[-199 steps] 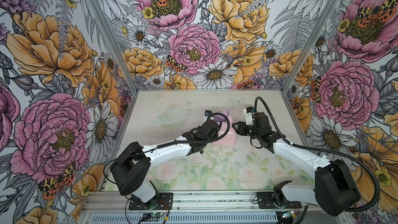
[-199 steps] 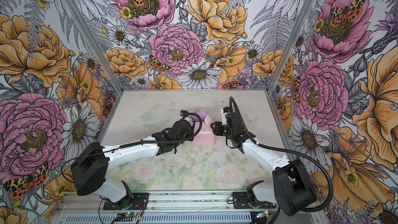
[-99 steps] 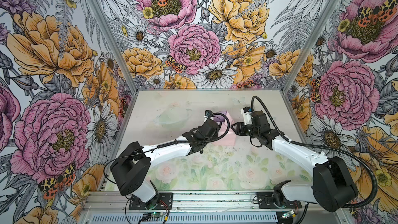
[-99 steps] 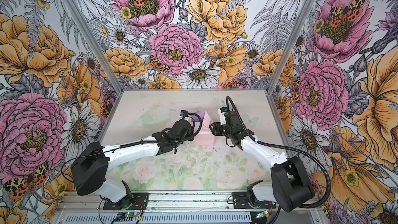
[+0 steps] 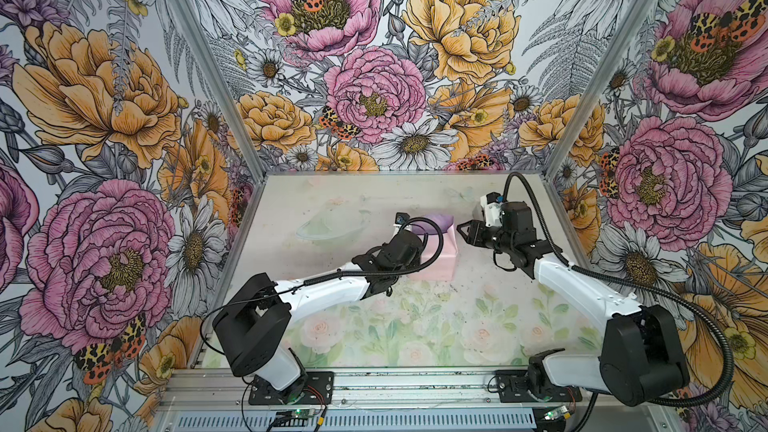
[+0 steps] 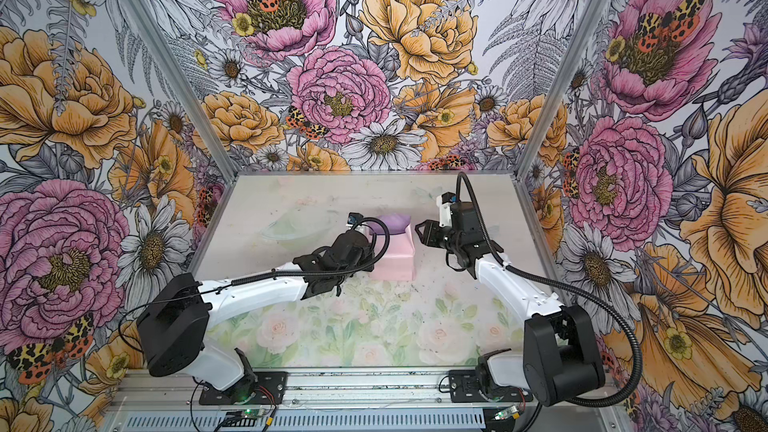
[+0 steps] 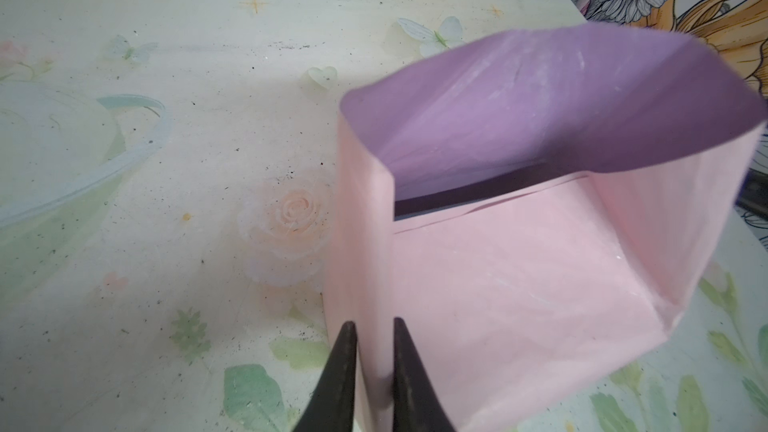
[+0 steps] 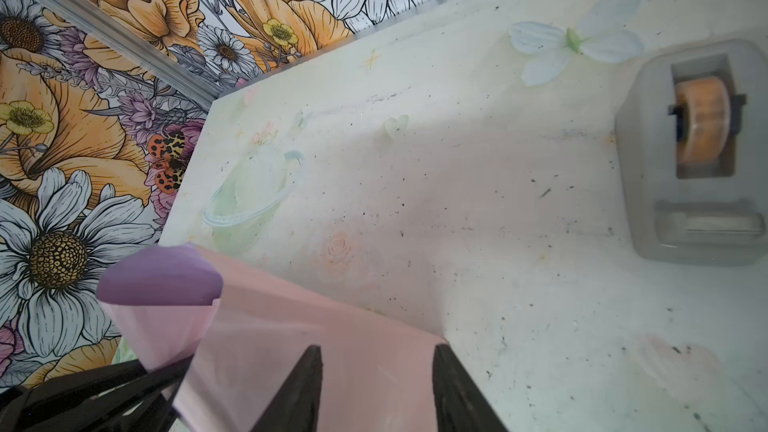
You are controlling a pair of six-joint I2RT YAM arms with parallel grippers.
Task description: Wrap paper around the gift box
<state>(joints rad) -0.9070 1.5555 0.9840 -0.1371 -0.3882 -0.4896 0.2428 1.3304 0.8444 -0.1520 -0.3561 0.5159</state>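
Note:
The paper (image 5: 441, 252) (image 6: 395, 260) stands folded up round the gift box, pale pink outside, with a lilac flap (image 7: 561, 101) arching over the far end. Of the gift box only a dark sliver (image 7: 469, 192) shows under that flap in the left wrist view. My left gripper (image 7: 374, 330) is shut on the paper's upright left side fold. In both top views its fingers are hidden under the wrist. My right gripper (image 5: 462, 229) (image 6: 420, 228) (image 8: 376, 353) is open just right of the paper, its fingertips above the pink right edge with nothing between them.
A grey tape dispenser (image 8: 690, 151) with an orange-brown roll stands on the floral table (image 5: 374, 326), beyond the right gripper toward the back right. Flowered walls (image 5: 124, 160) close in the left, back and right sides.
The right gripper has shifted a little toward the back along the paper's right side. The left arm has stayed as it was, but the paper now stands wider open on its right side.

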